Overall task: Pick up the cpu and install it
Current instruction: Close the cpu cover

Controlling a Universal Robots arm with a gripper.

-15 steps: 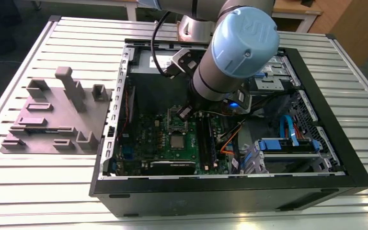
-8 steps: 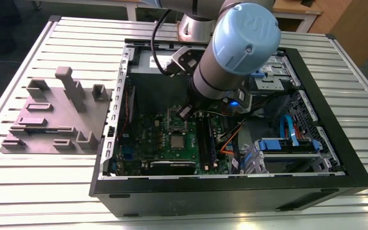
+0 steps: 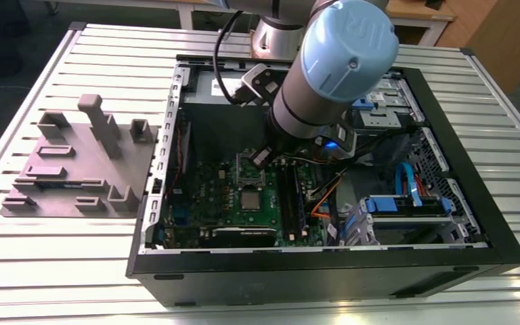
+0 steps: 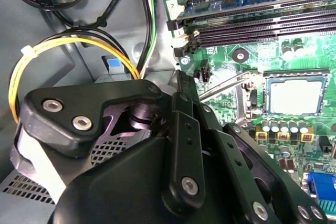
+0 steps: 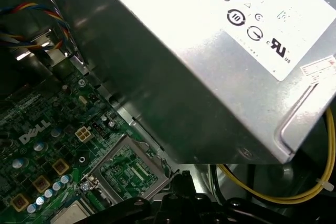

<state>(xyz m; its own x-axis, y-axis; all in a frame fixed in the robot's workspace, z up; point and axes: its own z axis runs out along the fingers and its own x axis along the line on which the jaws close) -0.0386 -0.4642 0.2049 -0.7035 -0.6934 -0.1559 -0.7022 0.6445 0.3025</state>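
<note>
The arm [image 3: 332, 68] reached down into the open computer case [image 3: 332, 271], which lay on its side on the slatted metal desk [image 3: 106, 271]. Its wrist hung over the green motherboard [image 3: 206, 196], close to the upper end of the board in the exterior view. The claw [image 4: 184, 77] showed as black linkage in the second wrist view, its tip near the memory slots [image 4: 252, 30]; its fingers were together, and nothing could be seen between them.

The cpu [image 3: 251, 200] sat flat in the socket on the board, a small silvery square just below the wrist in the exterior view. In the second wrist view the cpu [image 4: 295, 97] lay inside the square socket frame, well apart from the claw, with a thin metal lever [image 4: 226, 85] angled beside it and a row of capacitors [image 4: 283, 129] just beside the frame. In the first wrist view the hinged socket cover [image 5: 128, 169] stood open, tilted up from the board, beneath the grey power supply [image 5: 210, 66].

A bundle of yellow wires [image 4: 68, 45] looped near the claw's body. On the exterior view's left, outside the case, a grey plastic block tray [image 3: 79, 169] rested on the desk.
</note>
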